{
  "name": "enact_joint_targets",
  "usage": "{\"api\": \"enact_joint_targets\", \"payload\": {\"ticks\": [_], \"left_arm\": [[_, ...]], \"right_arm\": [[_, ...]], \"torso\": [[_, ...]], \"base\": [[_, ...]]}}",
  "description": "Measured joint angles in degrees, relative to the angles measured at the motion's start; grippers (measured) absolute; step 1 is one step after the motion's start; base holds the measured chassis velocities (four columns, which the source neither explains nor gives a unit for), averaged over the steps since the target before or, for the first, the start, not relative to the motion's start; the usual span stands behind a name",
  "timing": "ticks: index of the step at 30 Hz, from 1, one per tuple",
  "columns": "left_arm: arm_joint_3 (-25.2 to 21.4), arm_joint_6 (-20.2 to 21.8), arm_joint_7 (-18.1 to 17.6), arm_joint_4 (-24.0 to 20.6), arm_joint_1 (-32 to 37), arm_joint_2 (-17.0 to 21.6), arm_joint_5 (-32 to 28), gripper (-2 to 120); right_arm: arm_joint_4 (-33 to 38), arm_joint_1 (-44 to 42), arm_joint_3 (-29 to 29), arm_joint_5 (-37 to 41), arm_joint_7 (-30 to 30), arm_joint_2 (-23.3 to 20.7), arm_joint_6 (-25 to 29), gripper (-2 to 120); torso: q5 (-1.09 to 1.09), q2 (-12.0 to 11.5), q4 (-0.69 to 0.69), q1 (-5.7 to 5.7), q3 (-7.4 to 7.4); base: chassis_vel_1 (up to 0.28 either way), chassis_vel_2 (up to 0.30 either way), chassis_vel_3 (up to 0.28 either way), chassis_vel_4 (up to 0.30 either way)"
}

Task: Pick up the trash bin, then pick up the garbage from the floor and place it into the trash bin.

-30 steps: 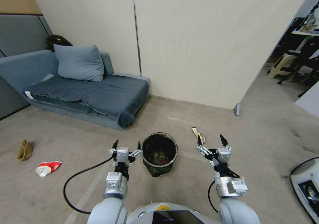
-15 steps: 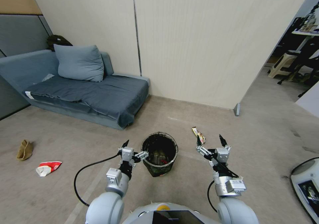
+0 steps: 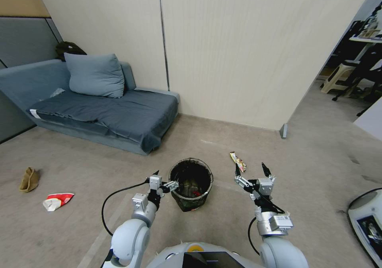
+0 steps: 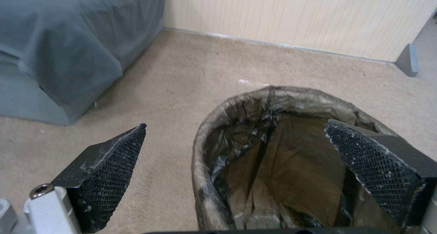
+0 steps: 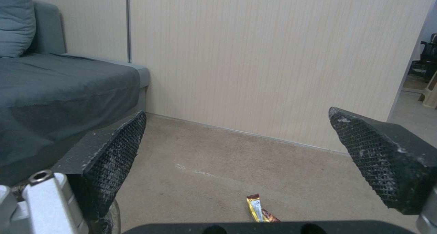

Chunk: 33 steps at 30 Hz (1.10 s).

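My left claw (image 3: pixel 164 180) is spread wide with nothing yet held — one finger (image 4: pixel 375 159) hangs over the trash bin's opening, the other finger (image 4: pixel 107 165) out to its left, both still above the bag-covered rim, untouched as far as I can tell. The bin stands upright on the carpet, one bin only, with some rubbish and a bit of red at its bottom.

My right claw (image 3: pixel 250 171) hovers on the other side of the bin, well apart from it, fingers just as wide and empty. Just beyond that claw lies one yellow snack wrapper (image 3: pixel 238 161) flat on the floor; from the right wrist it shows between my two fingers, farther off (image 5: pixel 259 211).

Far out past my left claw lie two more pieces: one red-and-white wrapper (image 3: pixel 57 201) and, a little beyond it, one brown paper piece (image 3: pixel 29 179). That makes three pieces of garbage on the floor.

Beyond the bin stands one grey sofa (image 3: pixel 99 113) with one cushion (image 3: pixel 94 75), against the pale wall (image 3: pixel 238 53).
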Motion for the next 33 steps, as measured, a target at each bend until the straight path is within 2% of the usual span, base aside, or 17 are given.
{"api": "enact_joint_targets", "payload": {"ticks": [5,6,23,26,27,31,32,33], "left_arm": [[0.15,0.83,-0.08,1.28,-0.85,0.25,-1.15,100],[0.25,1.83,-0.03,2.64,-1.5,0.33,-2.51,100],[-0.11,3.3,-0.91,9.08,-4.71,-0.04,-2.97,100],[0.19,6.75,-2.82,9.07,-4.92,-0.45,-4.54,99],[0.19,6.75,-2.82,9.07,-4.92,-0.45,-4.54,99],[1.07,13.81,-6.73,7.39,-5.43,-1.1,-9.44,98],[1.07,13.81,-6.73,7.39,-5.43,-1.1,-9.44,98],[1.16,15.54,-7.51,7.05,-5.6,-1.29,-10.14,97]], "right_arm": [[-0.08,-0.07,-0.08,-0.3,-0.06,0.0,0.02,100],[-0.26,-0.13,-0.32,-0.58,-0.07,0.0,0.08,100],[-0.68,-0.15,-0.37,-1.21,-0.07,0.0,0.62,100],[-0.92,-0.15,-0.37,-1.46,-0.07,0.0,0.87,100],[-0.92,-0.15,-0.37,-1.46,-0.07,0.0,0.87,100],[-1.16,-0.15,-0.44,-1.8,-0.06,0.0,1.18,100],[-1.16,-0.15,-0.44,-1.8,-0.06,0.0,1.18,100],[-1.16,-0.15,-0.49,-1.87,-0.06,0.0,1.21,100]], "torso": [[0.0,0.0,0.0,0.0,0.0],[0.0,0.0,0.0,0.0,0.0],[0.0,0.0,0.0,0.0,0.0],[0.01,0.0,0.0,0.0,0.0],[0.01,0.0,0.0,0.0,0.0],[0.0,0.0,0.0,0.0,0.0],[0.0,0.0,0.0,0.0,0.0],[0.0,0.0,0.0,0.0,0.0]], "base": [[0.0,0.0,0.0,0.0],[0.0,0.0,0.0,0.0],[0.0,0.0,0.0,0.0],[0.0,0.0,0.0,0.0],[0.0,0.0,0.0,0.0],[0.0,0.0,0.0,0.0],[0.0,0.0,0.0,0.0],[0.0,0.0,0.0,0.0]]}}
